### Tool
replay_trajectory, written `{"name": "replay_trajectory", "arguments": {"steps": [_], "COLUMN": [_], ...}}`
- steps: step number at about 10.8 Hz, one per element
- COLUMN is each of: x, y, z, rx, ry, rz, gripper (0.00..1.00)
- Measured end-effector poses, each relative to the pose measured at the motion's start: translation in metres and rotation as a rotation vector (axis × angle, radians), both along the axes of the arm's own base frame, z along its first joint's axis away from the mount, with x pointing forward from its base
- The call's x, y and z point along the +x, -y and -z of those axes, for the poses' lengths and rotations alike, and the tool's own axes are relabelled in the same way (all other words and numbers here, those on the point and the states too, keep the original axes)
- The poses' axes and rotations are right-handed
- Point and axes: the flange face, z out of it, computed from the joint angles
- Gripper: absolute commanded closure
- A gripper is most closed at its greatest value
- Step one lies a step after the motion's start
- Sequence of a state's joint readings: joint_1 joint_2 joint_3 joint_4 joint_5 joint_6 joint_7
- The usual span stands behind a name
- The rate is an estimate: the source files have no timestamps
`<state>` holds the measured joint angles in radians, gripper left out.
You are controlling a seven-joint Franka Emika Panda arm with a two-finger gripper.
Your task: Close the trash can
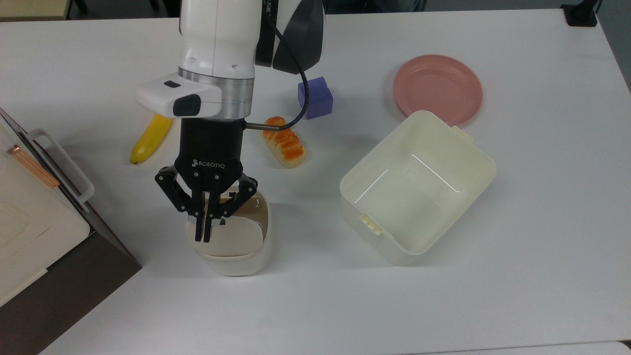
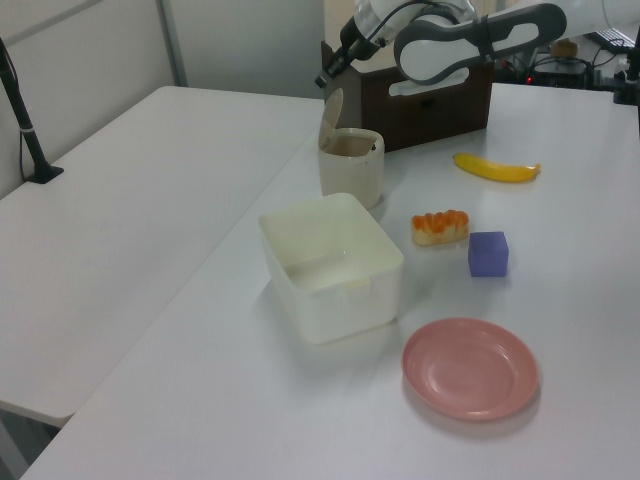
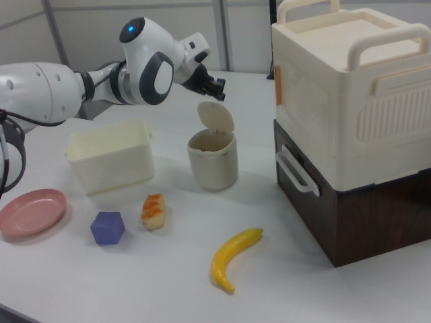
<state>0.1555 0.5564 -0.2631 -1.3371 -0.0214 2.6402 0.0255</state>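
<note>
The trash can is a small cream bin near the table's front in the top view, also seen in the left view and the right view. Its beige lid stands upright and open, showing the dark inside. My gripper hangs shut right over the lid, its fingertips close together. In the right view the gripper sits just above the lid's top edge; whether they touch I cannot tell. In the left view the gripper is above the raised lid.
A large lidless cream tub lies to the top view's right of the bin. Behind are a pink plate, a purple cube, a bread roll and a banana. A cream box on a dark cabinet stands at the top view's left.
</note>
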Motion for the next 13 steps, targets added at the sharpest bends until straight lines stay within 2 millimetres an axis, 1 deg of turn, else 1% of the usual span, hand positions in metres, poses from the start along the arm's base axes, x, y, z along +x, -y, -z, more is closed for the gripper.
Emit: {"name": "replay_trajectory", "arguments": {"steps": [1,3,4,5,6,7,8,9,12,13], "x": [-0.006,-0.025,-0.035,-0.042,-0.046,-0.048,-0.048,-0.045,-0.044,-0.044], "y": [0.003,0.007,0.009,0.011,0.012,0.013,0.013,0.012,0.011,0.011], "z": [0.002,-0.004,-0.005,-0.001,0.01,0.029,0.054,0.068,0.071,0.071], "rx": [0.0,0.023,0.034,0.04,0.039,0.039,0.039,0.033,0.031,0.03], "ry": [-0.075,-0.213,-0.262,-0.297,-0.325,-0.362,-0.403,-0.414,-0.418,-0.418], "rz": [0.001,-0.036,-0.064,-0.079,-0.085,-0.088,-0.088,-0.088,-0.092,-0.093], "gripper": [0.92,0.92,0.92,0.92,0.92,0.92,0.92,0.92,0.92,0.89]}}
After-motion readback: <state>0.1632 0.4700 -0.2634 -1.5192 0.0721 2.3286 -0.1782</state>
